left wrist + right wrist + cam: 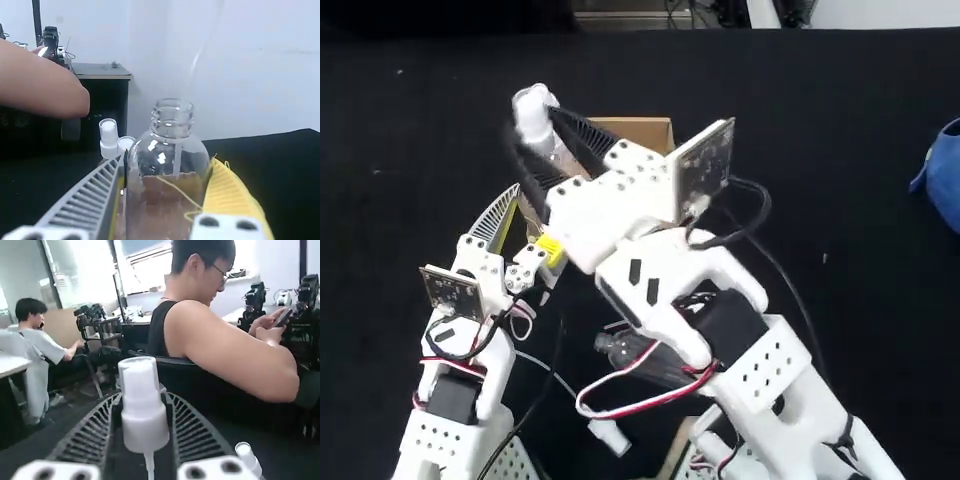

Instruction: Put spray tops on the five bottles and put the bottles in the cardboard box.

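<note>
We see left fingers (225,195) pinching clear bottle (172,117), upright, neck open. Right fingers (195,430) pinch white spray top (139,375), nozzle end up, tube hanging below, held near cardboard box (642,132). In high view we note second bottle (620,349) lying on black worktop (840,180) between arm bases, loose spray top (608,434) near it, both outside box

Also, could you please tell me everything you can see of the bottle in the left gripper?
The bottle is clear, plastic by its look, with a rounded shoulder and a threaded neck. The neck is open, with no spray top on it yet. It looks empty and stands upright. The left gripper clamps it on both sides, with one ribbed grey finger and one yellow-padded finger.
</note>
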Robot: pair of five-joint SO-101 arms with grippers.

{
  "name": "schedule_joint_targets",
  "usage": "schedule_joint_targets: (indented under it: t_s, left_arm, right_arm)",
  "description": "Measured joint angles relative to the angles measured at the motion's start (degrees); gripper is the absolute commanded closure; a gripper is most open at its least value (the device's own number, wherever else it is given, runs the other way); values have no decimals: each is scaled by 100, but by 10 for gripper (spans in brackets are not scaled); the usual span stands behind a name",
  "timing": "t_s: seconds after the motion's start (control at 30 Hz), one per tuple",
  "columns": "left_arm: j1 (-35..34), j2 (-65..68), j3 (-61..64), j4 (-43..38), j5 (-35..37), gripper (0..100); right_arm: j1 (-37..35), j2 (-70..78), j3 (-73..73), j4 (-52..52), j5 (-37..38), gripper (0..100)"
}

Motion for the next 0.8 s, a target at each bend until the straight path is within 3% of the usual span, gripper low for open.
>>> schedule_joint_targets:
  t_s: [0.27,0.7,0.8]
  left_arm:
    - [0,0,0,0,0,970]
    - [-18,0,0,0,0,970]
    - [-18,0,0,0,0,970]
  right_arm:
    - [-26,0,26,9,404,836]
    - [-229,211,123,193,413,838]
    - [-229,-149,114,527,440,905]
